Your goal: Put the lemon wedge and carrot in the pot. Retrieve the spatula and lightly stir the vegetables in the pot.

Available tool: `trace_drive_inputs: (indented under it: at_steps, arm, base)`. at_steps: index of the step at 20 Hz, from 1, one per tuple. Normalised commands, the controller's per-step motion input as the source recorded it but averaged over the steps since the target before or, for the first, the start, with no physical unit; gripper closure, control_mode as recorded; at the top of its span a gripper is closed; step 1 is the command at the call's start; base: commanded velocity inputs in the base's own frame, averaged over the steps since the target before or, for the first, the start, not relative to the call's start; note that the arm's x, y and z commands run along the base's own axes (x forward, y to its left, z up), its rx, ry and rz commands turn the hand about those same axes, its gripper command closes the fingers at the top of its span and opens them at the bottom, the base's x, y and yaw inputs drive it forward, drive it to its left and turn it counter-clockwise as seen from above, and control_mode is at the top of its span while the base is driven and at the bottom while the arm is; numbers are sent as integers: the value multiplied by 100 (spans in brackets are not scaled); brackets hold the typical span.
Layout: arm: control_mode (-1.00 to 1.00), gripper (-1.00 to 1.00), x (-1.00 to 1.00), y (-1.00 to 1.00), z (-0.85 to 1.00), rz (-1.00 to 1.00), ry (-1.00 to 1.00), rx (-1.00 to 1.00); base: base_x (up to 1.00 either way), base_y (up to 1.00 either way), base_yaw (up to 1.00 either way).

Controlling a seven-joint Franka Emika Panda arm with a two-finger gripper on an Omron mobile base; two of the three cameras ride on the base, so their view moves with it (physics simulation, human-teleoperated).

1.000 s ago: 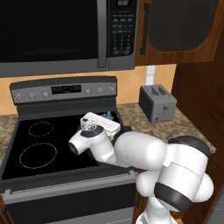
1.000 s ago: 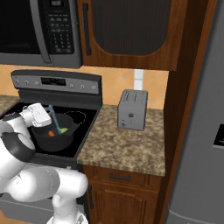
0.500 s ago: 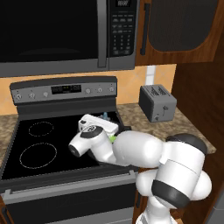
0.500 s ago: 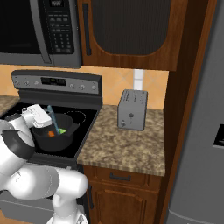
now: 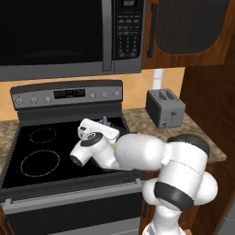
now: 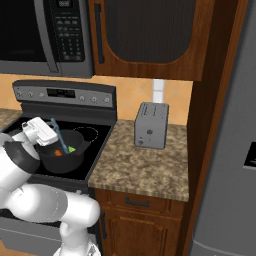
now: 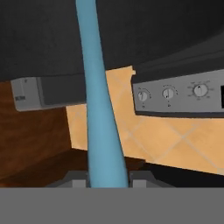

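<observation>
Spatula (image 5: 104, 120) showed in the left base view as a bit of teal poking up behind the gripper (image 5: 102, 130), over the stove's (image 5: 41, 151) right side; the arm hid the pot there, apart from a dark edge at the stove's front right. A toaster (image 5: 165, 107) stood on the bench (image 5: 202, 142) near the wall.

From the right base view, the pot (image 6: 62, 159) sat on the stove's (image 6: 95, 132) front right burner, close to the bench (image 6: 145, 167) edge. Inside lay the carrot (image 6: 58, 153) and, just beside it to the right, the lemon wedge (image 6: 72, 149). The spatula (image 6: 55, 130) slanted down into the pot, its upper end at the gripper (image 6: 44, 131). The toaster (image 6: 151, 125) stood well apart on the bench.

In the hand view, the spatula's (image 7: 99, 109) blue handle ran up from between the fingertips (image 7: 74, 183), which were clamped on it. Stove knobs (image 7: 168, 93) lay beyond.
</observation>
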Motion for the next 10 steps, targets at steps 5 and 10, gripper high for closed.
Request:
trace_drive_inputs:
  at_steps: [5, 10]
  arm:
    - [-100, 100, -6, 6, 17, 0, -4, 11]
    - [-100, 100, -17, 1, 53, 0, 0, 12]
  base:
    - [0, 0, 0]
    - [0, 0, 0]
